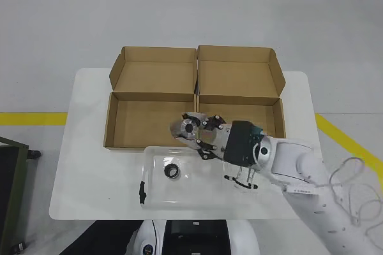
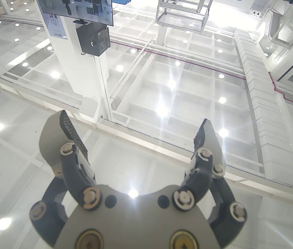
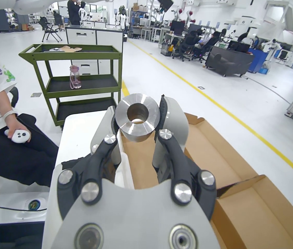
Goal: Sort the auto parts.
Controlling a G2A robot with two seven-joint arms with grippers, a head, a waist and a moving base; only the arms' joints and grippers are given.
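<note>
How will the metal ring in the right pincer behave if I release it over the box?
The metal ring looks thick and solid: probably heavy for its size, rigid. Its polished curved wall may slip in the right pincer. Dropped on edge, it could roll across the cardboard box.

Shiny silver on the metal ring [image 3: 137,120]; plain brown for the boxes [image 1: 140,124]; white for the table [image 1: 83,172]; black on the small ring [image 1: 172,171] — yellow stripe [image 1: 25,118] across grey floor [image 1: 51,38].

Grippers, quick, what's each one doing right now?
Left gripper: open, holding nothing.
Right gripper: shut on the metal ring.
</note>
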